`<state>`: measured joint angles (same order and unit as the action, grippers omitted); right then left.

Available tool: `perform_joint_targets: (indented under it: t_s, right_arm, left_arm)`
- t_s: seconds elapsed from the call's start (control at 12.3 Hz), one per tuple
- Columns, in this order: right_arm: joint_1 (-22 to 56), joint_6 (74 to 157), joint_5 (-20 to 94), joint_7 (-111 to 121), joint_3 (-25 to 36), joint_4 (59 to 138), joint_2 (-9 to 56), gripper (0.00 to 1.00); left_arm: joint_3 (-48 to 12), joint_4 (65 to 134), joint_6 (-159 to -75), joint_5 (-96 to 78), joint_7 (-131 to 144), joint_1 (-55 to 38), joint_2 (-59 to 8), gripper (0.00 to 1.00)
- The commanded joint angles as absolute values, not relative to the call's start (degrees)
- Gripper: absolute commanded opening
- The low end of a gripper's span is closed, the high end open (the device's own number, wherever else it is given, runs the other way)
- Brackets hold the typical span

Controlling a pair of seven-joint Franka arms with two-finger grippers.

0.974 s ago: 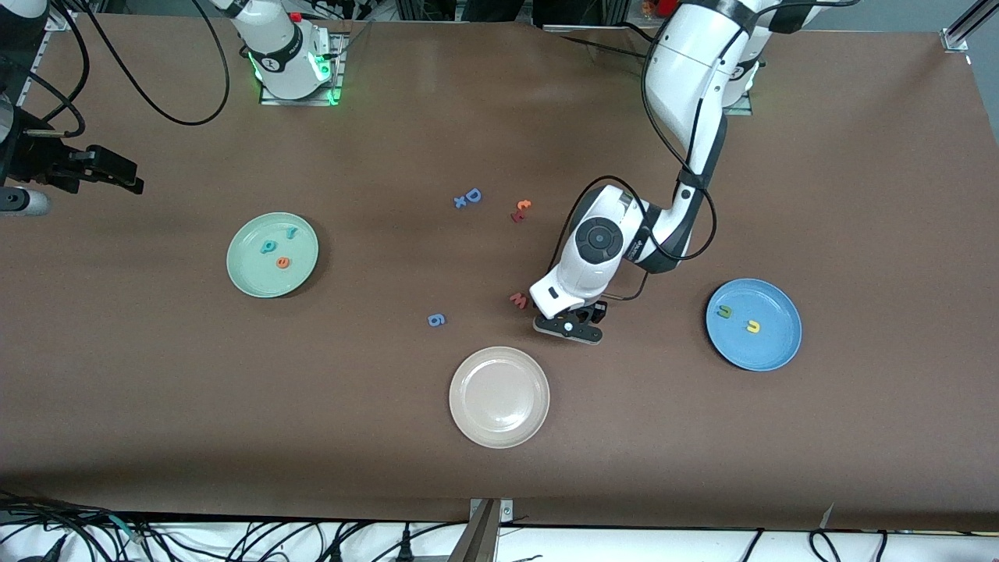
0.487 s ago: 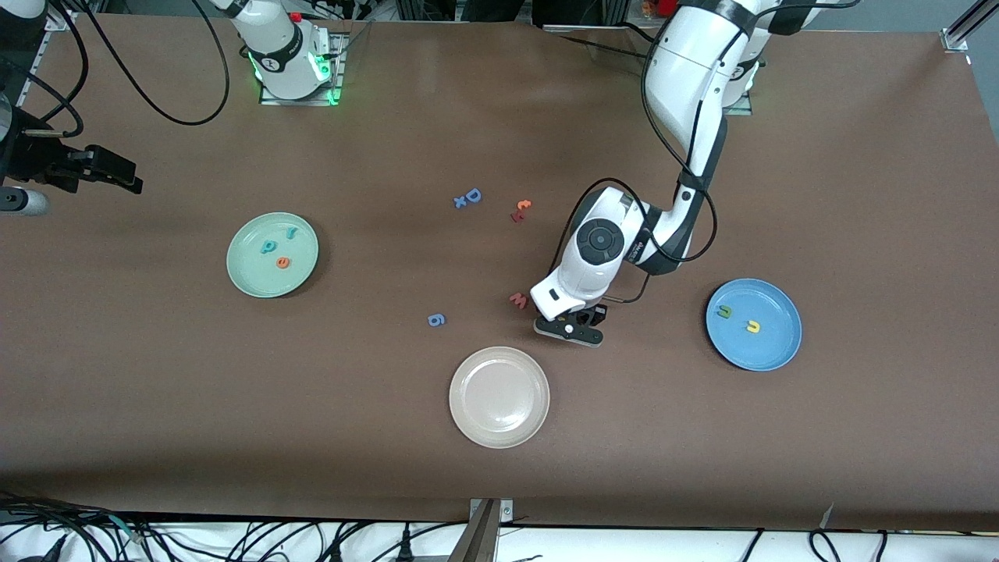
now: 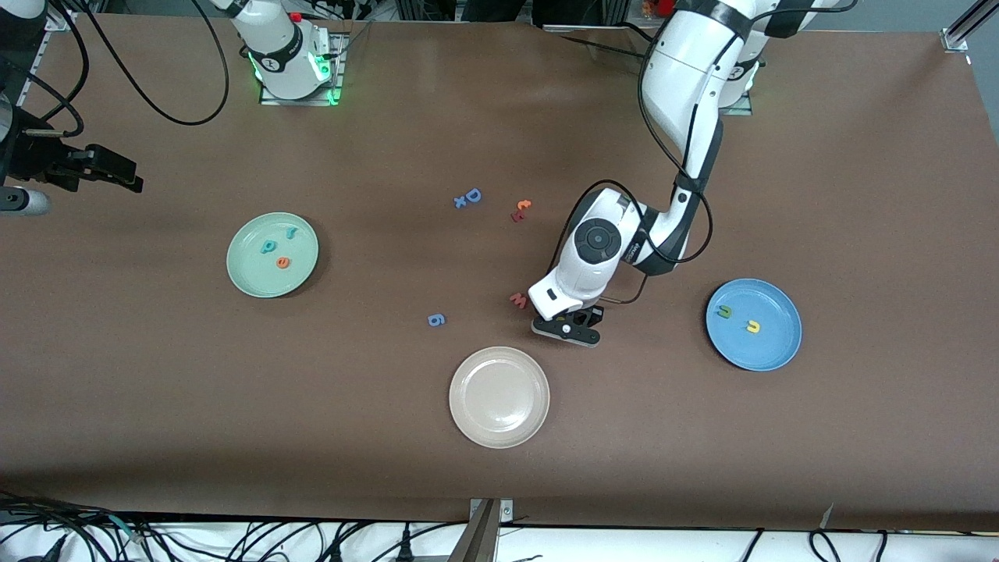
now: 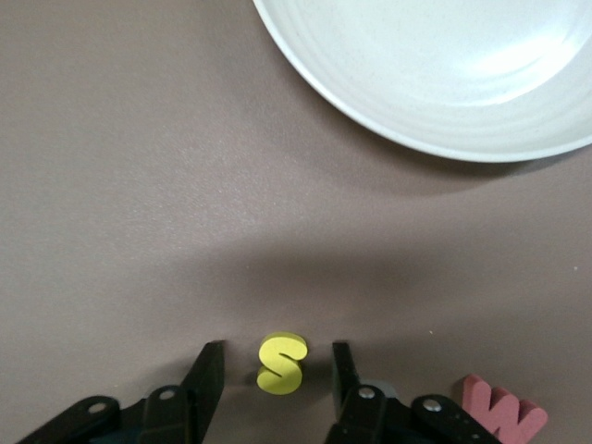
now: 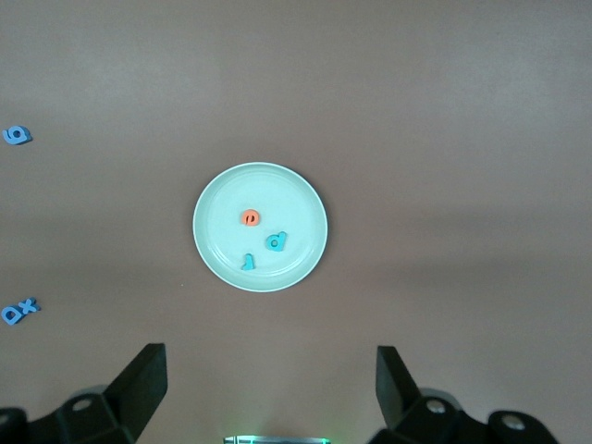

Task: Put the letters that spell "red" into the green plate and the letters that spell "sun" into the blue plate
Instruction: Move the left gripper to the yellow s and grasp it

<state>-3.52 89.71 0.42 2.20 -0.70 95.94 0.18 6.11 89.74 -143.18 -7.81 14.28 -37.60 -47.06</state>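
Observation:
A yellow "s" lies on the brown table between the fingers of my left gripper, which is open with a gap on each side of the letter. In the front view that gripper is low over the table next to the beige-white plate and hides the "s". The green plate holds a teal "r", a teal "d" and an orange "e". The blue plate holds a dark green "n" and a yellow "u". My right gripper waits open, high over the table, left of the green plate in the front view.
A beige-white plate lies nearer the front camera than the left gripper. A red "w" lies right beside that gripper. A blue "6", a blue "D" with an "x" and two small orange-red letters lie mid-table.
The left hand has shifted slightly toward the right arm's end of the table, and its jaws have narrowed around the "s". The right arm and all the letters stay put.

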Motion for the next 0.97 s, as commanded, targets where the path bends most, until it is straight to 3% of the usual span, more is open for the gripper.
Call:
perform_joint_targets:
  t_s: [0.0, 0.41, 0.57, 0.89]
  right_arm:
    - [-4.2, 88.8, 0.5, 2.6, -1.2, 95.1, 0.2, 1.0]
    - [-4.2, 88.6, 0.4, 2.5, -1.3, 95.1, 0.2, 1.0]
    - [-4.1, 88.6, 0.4, 2.5, -1.4, 95.2, 0.1, 1.0]
    - [-4.0, 88.6, 0.4, 2.5, -1.5, 95.2, 0.1, 1.0]
  left_arm:
    - [6.7, 88.6, -143.5, -6.3, 13.9, -38.1, -48.2, 0.47]
    - [6.7, 88.9, -143.9, -6.3, 13.2, -38.0, -48.2, 0.12]
    - [7.3, 88.9, -143.9, -7.0, 10.5, -37.4, -47.6, 0.08]
    - [11.4, 91.2, -138.0, -8.4, -6.2, -33.4, -42.7, 0.09]
